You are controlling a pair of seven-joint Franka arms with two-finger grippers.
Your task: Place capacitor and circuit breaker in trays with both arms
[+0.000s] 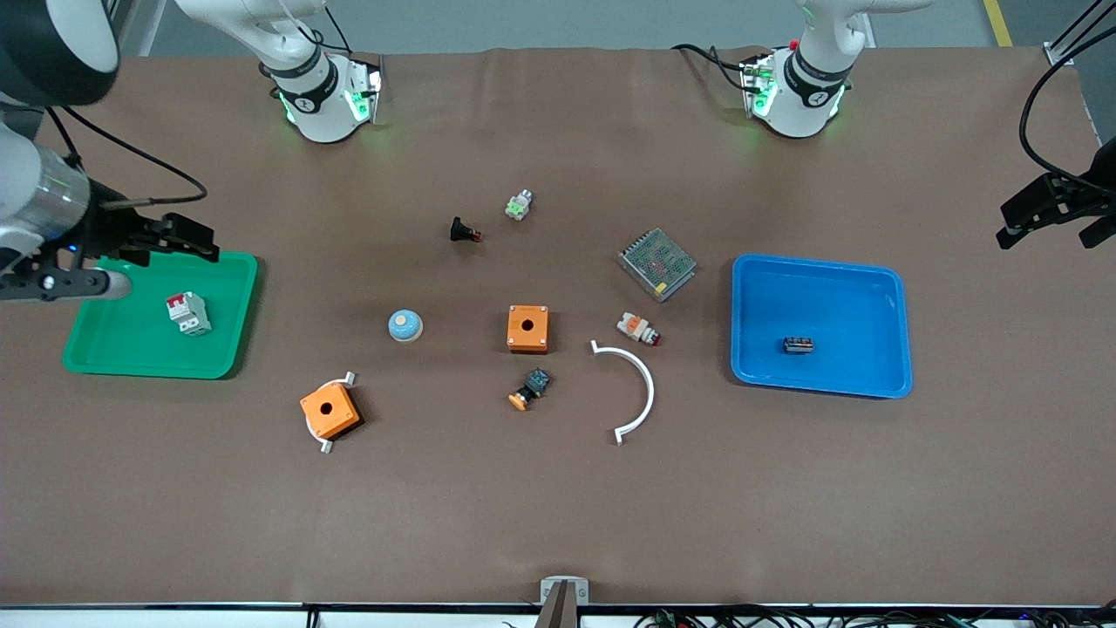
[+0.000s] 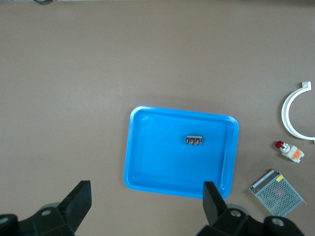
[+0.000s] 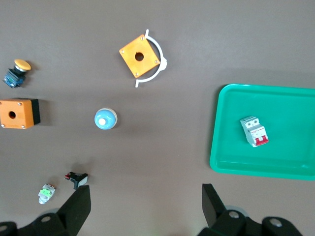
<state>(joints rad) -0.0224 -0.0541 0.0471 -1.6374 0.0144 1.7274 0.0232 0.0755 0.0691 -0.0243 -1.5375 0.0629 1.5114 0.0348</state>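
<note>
The circuit breaker [image 1: 188, 313], a white-grey block with red levers, lies in the green tray [image 1: 105, 349] at the right arm's end of the table; it also shows in the right wrist view [image 3: 254, 132]. The capacitor [image 1: 798, 345], a tiny dark block, lies in the blue tray [image 1: 872, 296] and also shows in the left wrist view [image 2: 194, 140]. My right gripper [image 1: 205, 240] is open and empty, up over the green tray's edge [image 3: 146, 194]. My left gripper [image 1: 1044, 237] is open and empty, up over the table beside the blue tray [image 2: 146, 194].
Between the trays lie two orange boxes [image 1: 527, 329] [image 1: 330, 411], a white arc [image 1: 641, 384], a mesh-topped metal box [image 1: 657, 262], a blue dome [image 1: 405, 325], an orange-capped button [image 1: 530, 388], a white-orange part [image 1: 637, 329] and two small parts [image 1: 462, 231] [image 1: 519, 205].
</note>
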